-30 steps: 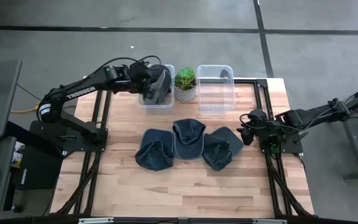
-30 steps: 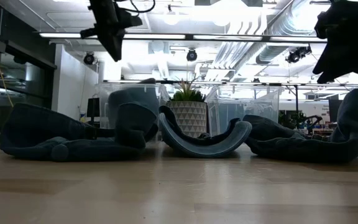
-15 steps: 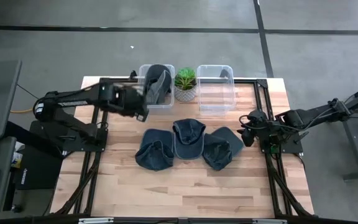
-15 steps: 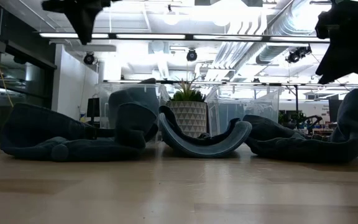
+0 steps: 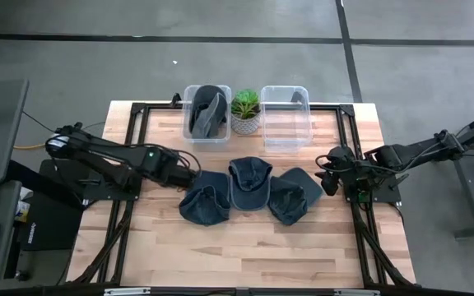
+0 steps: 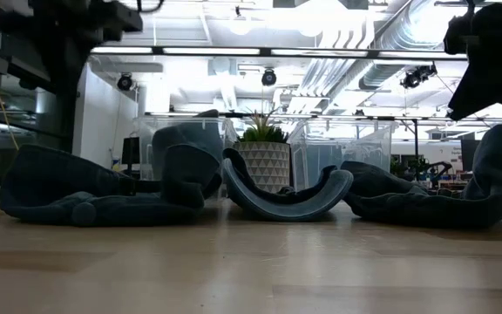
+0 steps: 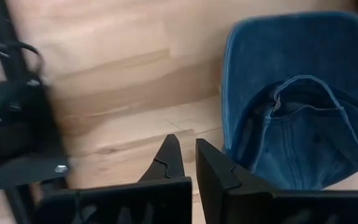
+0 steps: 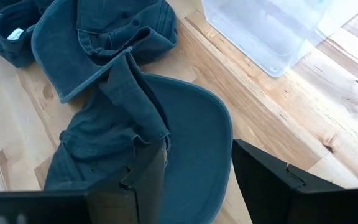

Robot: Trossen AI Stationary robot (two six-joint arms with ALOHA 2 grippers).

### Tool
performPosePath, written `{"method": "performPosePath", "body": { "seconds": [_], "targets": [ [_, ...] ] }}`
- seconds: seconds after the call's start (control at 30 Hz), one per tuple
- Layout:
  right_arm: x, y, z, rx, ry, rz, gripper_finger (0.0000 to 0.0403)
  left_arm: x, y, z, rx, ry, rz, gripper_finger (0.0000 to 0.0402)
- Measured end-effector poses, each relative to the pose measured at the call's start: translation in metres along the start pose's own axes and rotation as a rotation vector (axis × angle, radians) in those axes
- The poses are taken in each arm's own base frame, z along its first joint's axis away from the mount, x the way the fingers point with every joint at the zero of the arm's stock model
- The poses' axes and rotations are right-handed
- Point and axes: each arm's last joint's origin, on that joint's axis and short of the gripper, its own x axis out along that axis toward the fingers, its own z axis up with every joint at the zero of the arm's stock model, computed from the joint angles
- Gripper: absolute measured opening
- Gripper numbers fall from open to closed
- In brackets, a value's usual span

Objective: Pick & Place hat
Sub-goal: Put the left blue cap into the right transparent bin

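Progress: one hat already sits in the left clear bin at the back of the bench. The right clear bin looks empty, w/ a potted plant between the two bins. Three denim hats are left mid-bench in a row, touching: left hat, middle hat, right hat. So approx. a quarter done, by my read; three picks to go.

Left claw is well above the bench just beside the left hat, fingers pressed together, holding nothing. Likely lining up for the next pick, but it must spread first. In the left wrist view the blue cap fills the right side, brim away from the claw.

Right claw hangs at the right edge near the right hat, fingers spread, nothing btwn them; the hat's brim lies beyond the tips.

Surface: pale wood planks on a black frame, grey floor around. Low view shows a bright room behind, w/ ceiling lights and ducts overhead.
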Motion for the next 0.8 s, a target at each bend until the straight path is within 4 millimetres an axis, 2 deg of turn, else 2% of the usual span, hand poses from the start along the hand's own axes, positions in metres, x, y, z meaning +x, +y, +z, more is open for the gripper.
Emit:
{"method": "performPosePath", "body": {
  "seconds": [0.3, 0.43, 0.57, 0.8],
  "targets": [
    [0.000, 0.001, -0.001, -0.022, 0.024, 0.020, 0.0181, 0.033, 0.009, -0.010, 0.011, 0.123, -0.114, 0.0003],
    [0.000, 0.001, -0.001, -0.032, 0.023, 0.020, 0.0181, 0.046, 0.014, -0.013, 0.044, 0.149, -0.169, 0.0029],
    [0.000, 0.000, -0.001, -0.041, 0.027, 0.021, 0.0181, 0.056, 0.014, -0.015, 0.092, 0.155, -0.188, 0.0093],
    [0.000, 0.000, -0.001, -0.042, 0.030, 0.022, 0.0181, 0.054, 0.003, -0.016, 0.132, 0.166, -0.320, 0.0246]
  ]
}}
